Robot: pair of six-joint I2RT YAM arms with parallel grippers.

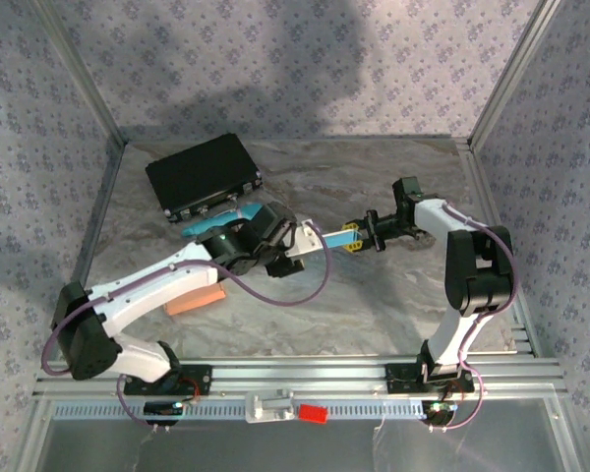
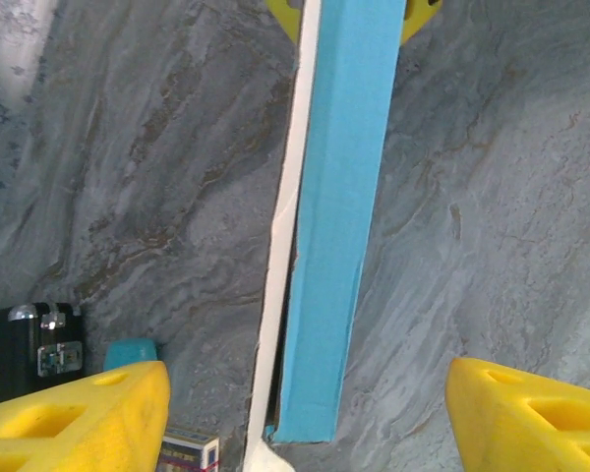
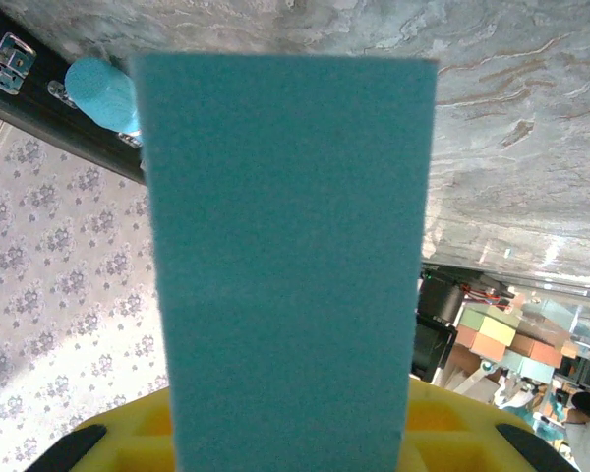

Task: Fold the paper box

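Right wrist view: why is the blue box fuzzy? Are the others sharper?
Right wrist view: the blue paper box is very near the lens, so soft; left wrist view: box and table look crisp; top external view: sharp, broad shadow on the back wall.

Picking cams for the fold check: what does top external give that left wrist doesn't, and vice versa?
Top external: both arms whole, the salmon block beside the left arm, the full black case, and the right claw clamped on one end of the paper box.
Left wrist: the left claw open, its fingers clear of the box on both sides; the box's white edge; a small printed carton.
Shared: paper box, case, marble table.
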